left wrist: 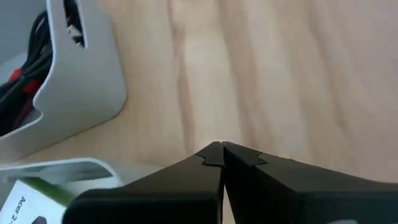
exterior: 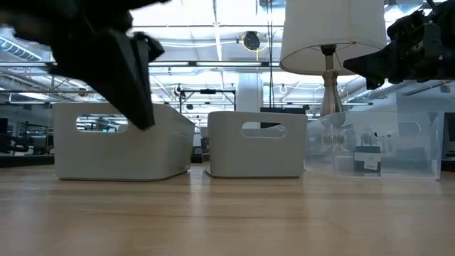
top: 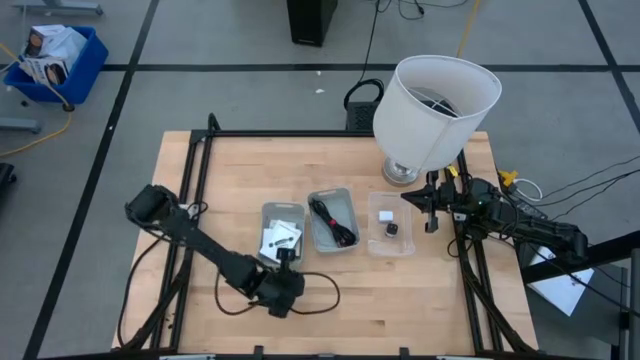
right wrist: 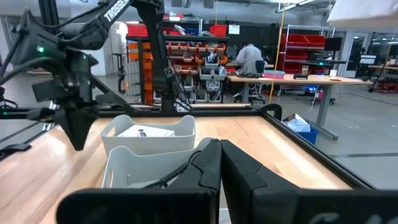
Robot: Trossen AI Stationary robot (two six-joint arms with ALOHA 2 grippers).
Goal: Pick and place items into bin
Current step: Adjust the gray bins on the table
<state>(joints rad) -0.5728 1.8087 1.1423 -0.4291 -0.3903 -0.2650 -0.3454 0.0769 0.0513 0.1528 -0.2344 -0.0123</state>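
Three small bins stand in a row on the wooden table. The left grey bin (top: 282, 232) holds white cards with black marks (top: 280, 238). A black-and-red cable bundle (top: 334, 220) lies in the middle grey bin (top: 333, 218). A tiny white block (top: 385, 214) and a tiny black cube (top: 392, 229) sit in the clear bin (top: 390, 222). I see no thin dark stick. My left gripper (top: 286, 256) (left wrist: 221, 152) hangs shut and empty at the left bin's near edge, above the table. My right gripper (top: 408, 197) (right wrist: 219, 149) is shut and empty, raised just right of the clear bin.
A large white lampshade (top: 435, 110) on its metal base (top: 400, 172) stands at the far right, close to my right gripper. A black frame rail (top: 300, 133) runs along the far edge. Bare wood (top: 400, 300) lies near the front of the table.
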